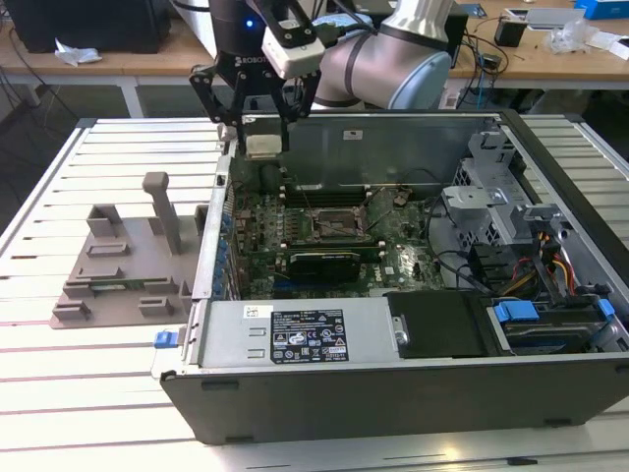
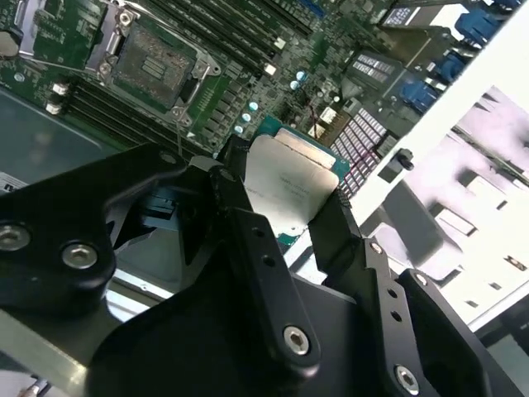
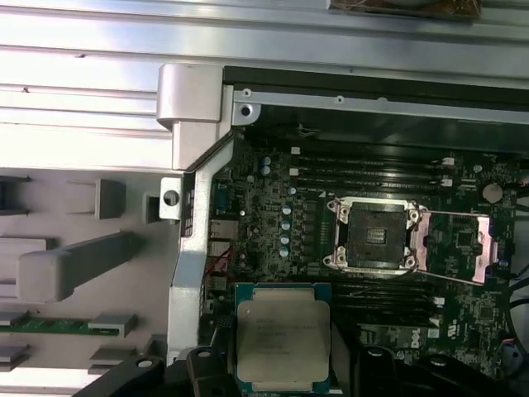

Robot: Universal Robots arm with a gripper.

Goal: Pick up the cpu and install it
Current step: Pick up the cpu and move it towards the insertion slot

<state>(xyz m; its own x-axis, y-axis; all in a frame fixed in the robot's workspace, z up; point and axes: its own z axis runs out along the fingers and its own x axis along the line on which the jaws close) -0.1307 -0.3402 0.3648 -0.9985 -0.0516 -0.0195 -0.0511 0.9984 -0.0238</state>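
cpu point(image 1: 261, 147) gripped, not yet installed.
The gripper point(image 1: 260, 141) is clenched on the cpu's edges in the upper left of the exterior view, above the case point(image 1: 393, 393) corner. The socket point(image 1: 328, 225) near frame centre lies open and empty, well apart from it. Pickup looks done; seating is not.

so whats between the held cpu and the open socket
In the first wrist view, only motherboard: a bank of memory slots lies between the cpu and the socket.
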